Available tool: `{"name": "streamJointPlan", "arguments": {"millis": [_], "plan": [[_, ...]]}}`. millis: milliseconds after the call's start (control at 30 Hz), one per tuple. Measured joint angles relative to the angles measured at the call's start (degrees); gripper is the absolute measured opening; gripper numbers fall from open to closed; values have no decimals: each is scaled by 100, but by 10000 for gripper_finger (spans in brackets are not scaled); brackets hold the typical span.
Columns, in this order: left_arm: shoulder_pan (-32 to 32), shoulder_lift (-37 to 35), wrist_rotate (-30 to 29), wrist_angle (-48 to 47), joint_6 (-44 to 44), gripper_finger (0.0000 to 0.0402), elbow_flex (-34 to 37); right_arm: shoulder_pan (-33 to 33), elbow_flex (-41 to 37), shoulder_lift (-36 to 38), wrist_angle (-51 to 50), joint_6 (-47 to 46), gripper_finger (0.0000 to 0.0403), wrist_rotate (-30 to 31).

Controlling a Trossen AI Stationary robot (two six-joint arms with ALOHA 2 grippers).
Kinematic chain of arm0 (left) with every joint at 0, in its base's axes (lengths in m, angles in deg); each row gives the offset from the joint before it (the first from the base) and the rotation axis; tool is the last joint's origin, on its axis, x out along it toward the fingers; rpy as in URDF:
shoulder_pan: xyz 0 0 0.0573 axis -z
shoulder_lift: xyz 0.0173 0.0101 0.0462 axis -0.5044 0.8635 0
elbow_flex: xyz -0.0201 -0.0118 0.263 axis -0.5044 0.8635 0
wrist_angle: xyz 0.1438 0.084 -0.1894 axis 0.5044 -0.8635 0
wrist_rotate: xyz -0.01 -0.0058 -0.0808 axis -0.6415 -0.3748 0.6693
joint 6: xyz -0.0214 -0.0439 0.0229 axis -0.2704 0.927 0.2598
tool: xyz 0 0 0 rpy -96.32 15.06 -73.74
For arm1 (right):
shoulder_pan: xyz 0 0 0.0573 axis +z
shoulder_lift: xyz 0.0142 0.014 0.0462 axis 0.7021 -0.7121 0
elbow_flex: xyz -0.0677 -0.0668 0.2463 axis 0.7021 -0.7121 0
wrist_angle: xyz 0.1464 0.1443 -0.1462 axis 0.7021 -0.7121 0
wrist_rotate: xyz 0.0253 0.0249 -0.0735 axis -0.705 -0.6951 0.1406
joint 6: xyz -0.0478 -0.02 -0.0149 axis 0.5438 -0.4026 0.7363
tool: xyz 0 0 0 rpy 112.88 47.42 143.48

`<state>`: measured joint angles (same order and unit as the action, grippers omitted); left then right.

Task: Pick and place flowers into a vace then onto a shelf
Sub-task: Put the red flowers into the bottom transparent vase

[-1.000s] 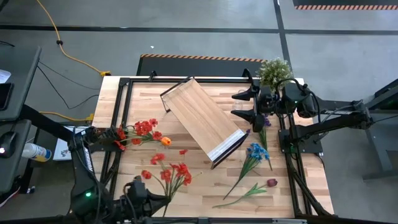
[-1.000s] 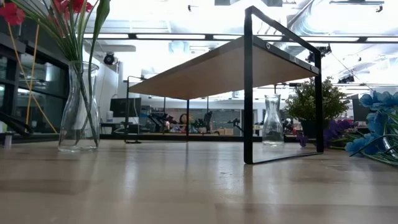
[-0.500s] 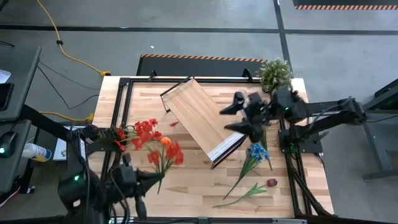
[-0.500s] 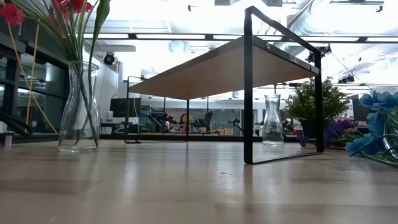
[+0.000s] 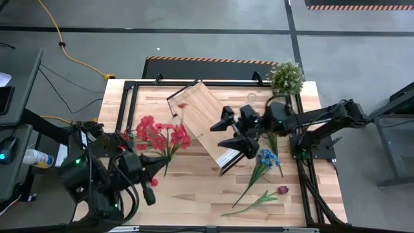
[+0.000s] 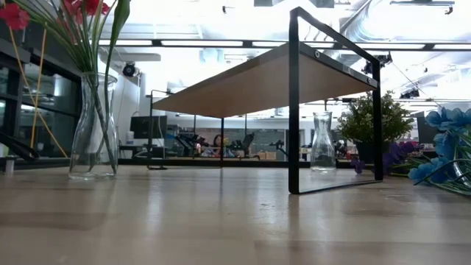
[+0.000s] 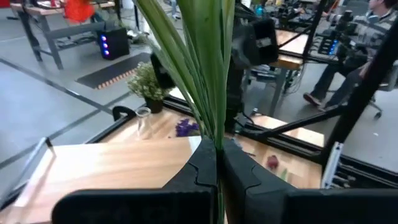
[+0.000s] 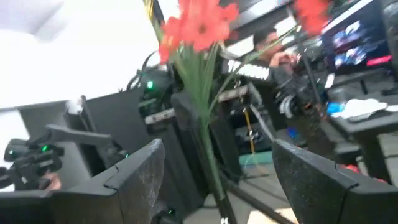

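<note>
Flowers (image 5: 160,135) with red blooms, bunched, left of centre in the high view, their green stems clamped between the closed fingers (image 7: 200,168) of the left gripper (image 5: 155,167). Right gripper (image 5: 233,131), right of centre, hangs over the shelf (image 5: 210,124) with fingers (image 8: 134,174) spread wide and nothing between them. Loose blue flowers (image 5: 266,158) and a dark red flower (image 5: 282,189) lie on the table (image 5: 200,191) at lower right. One vase (image 6: 93,126) already holds red stems at the left of the low view.
</note>
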<state>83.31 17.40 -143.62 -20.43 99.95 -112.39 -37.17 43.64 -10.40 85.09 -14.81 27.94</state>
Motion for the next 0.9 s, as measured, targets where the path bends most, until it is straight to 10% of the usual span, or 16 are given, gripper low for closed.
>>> {"name": "streamJointPlan", "arguments": {"millis": [433, 900], "plan": [[-203, -27, 139, 7, -374, 35, 2, 324, 2712, -1625, -2425, 1014, 287, -350], [-201, -14, 488, 1, -390, 34, 2, 343, 4098, -2496, -2694, 1572, 287, -373]]}}
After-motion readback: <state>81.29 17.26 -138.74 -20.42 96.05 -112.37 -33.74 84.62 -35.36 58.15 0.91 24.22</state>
